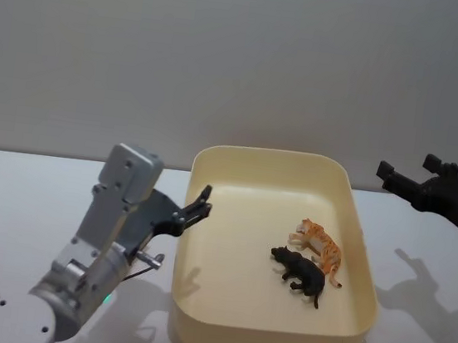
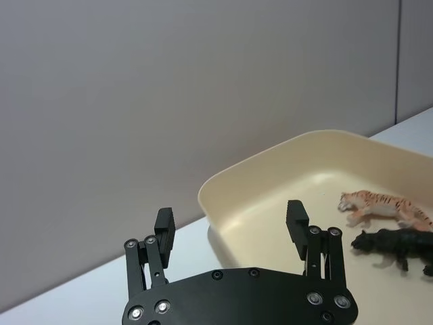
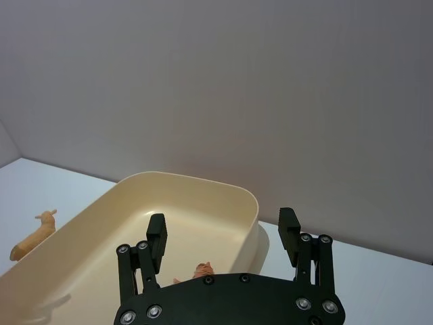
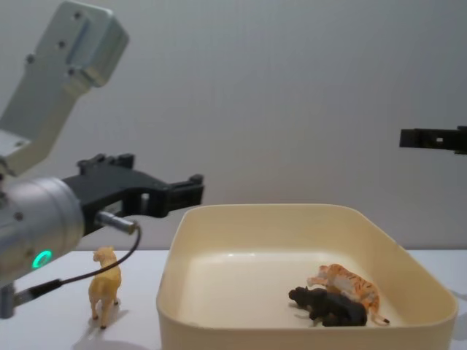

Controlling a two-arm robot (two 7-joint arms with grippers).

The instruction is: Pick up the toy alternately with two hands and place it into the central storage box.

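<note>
Head view: left gripper (image 1: 195,209) hangs over the white table (image 1: 25,197) just off the left wall of the cream storage tub (image 1: 277,154), fingers parted, nothing held. Right gripper (image 1: 389,172) is up high, past the tub's far right corner, well apart from it. Orange tiger toy (image 1: 318,245) and black panther toy (image 1: 300,271) lie touching in the tub's right half. Left wrist view: left gripper (image 2: 230,218) wide open, empty, pointed at the tub (image 2: 284,145); tiger (image 2: 382,206) and panther (image 2: 399,244) on the tub floor. Right wrist view: right gripper (image 3: 223,223) wide open, empty, over the table to the right of the tub (image 3: 183,177); a tan animal toy (image 3: 34,237) sits on the table outside the tub. Chest view: left gripper (image 4: 186,191) is above the tub's (image 4: 292,328) left rim; the tan animal toy (image 4: 106,284) stands upright on the table beside the tub's left wall. Right gripper (image 4: 419,137) high at the right edge. Tiger (image 4: 343,283) and panther (image 4: 328,306) inside the tub.
</note>
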